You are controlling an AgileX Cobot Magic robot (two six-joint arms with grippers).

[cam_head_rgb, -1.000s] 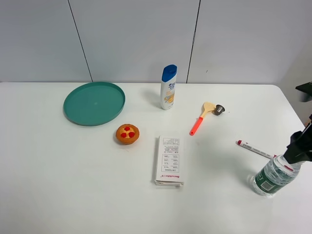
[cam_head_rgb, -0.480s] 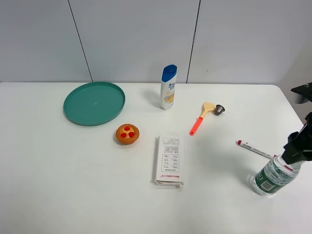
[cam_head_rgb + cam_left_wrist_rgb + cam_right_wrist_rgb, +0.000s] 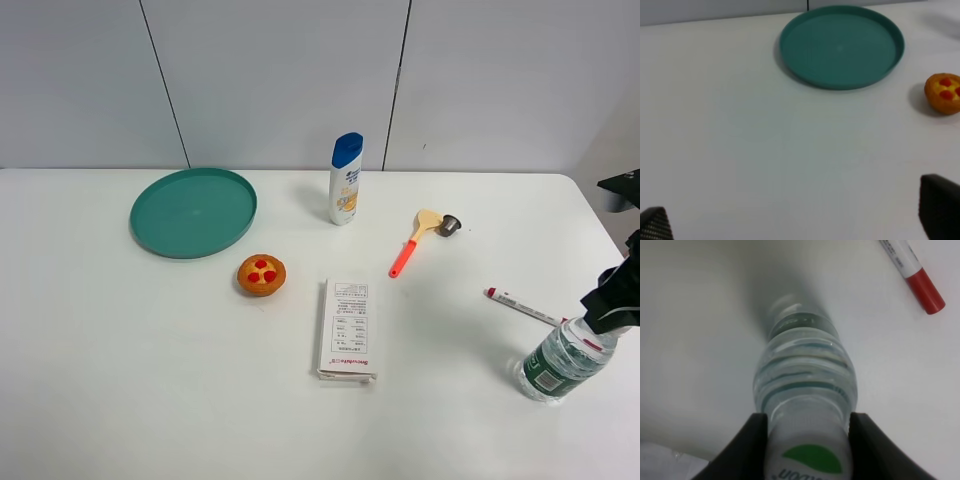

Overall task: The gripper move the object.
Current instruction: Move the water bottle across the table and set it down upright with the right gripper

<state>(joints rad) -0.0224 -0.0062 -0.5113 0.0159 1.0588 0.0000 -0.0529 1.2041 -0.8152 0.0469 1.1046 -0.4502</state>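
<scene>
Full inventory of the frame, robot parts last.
table: 1, white
plate: 1, teal, back left
tart: 1, orange, by plate
shampoo bottle: 1, white/blue, back centre
box: 1, white, centre
spatula: 1, wood/orange, right of centre
metal cup: 1, grey, at spatula head
marker: 1, white/red, right
water bottle: 1, clear/green, front right
left gripper: 1, black, open, over table
right gripper: 1, black, shut on water bottle

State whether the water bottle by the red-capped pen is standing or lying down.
Standing: the water bottle has its base on the table and its neck pointing up, held between the fingers of the right hand.
</scene>
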